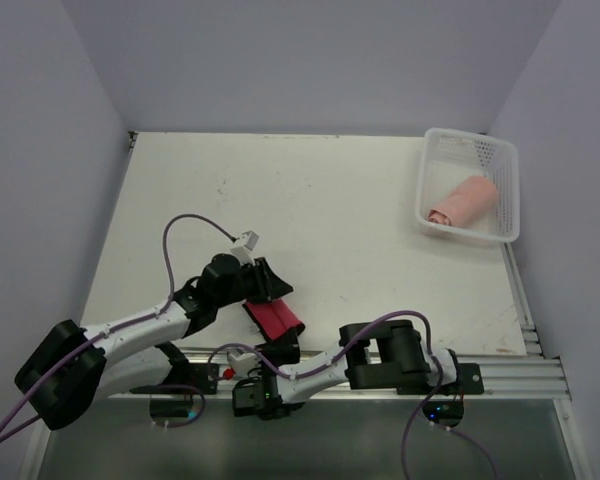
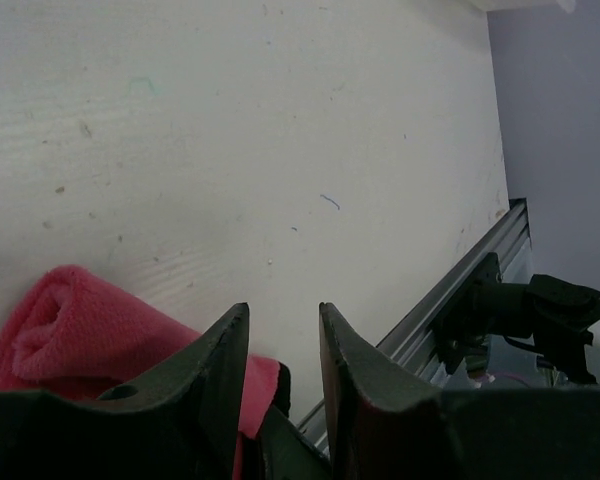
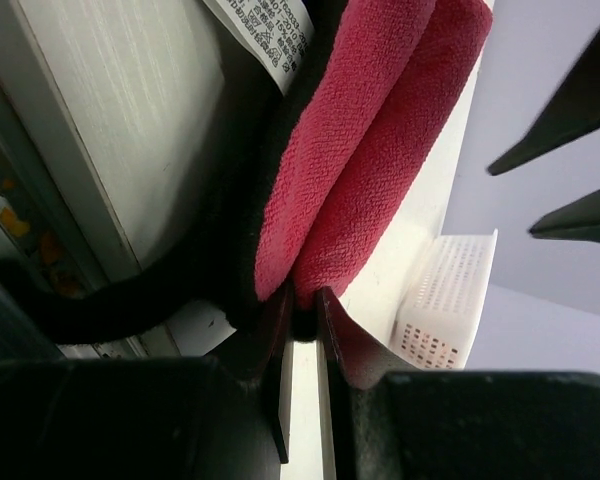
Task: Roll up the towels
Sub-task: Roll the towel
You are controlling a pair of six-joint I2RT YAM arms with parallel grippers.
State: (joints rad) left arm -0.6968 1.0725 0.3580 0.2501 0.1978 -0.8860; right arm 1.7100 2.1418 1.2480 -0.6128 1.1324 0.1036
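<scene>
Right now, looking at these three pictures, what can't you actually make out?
- Top view: the red cloth is partly covered by the left gripper and right gripper, so how far it is rolled is unclear.
- Left wrist view: the cloth's near end is hidden behind the fingers.
- Right wrist view: the white tag is cut off by the top edge; its print is too small to read.

Robot lab test cell; scuffed white table [image 1: 330, 200] boxed in by plain lilac panels [image 1: 310, 60]; aluminium rail [image 1: 510, 375] at near edge carries left arm [image 1: 130, 335] and right arm [image 1: 380, 355]; purple cable [image 1: 190, 217] loops exposed off the left arm
</scene>
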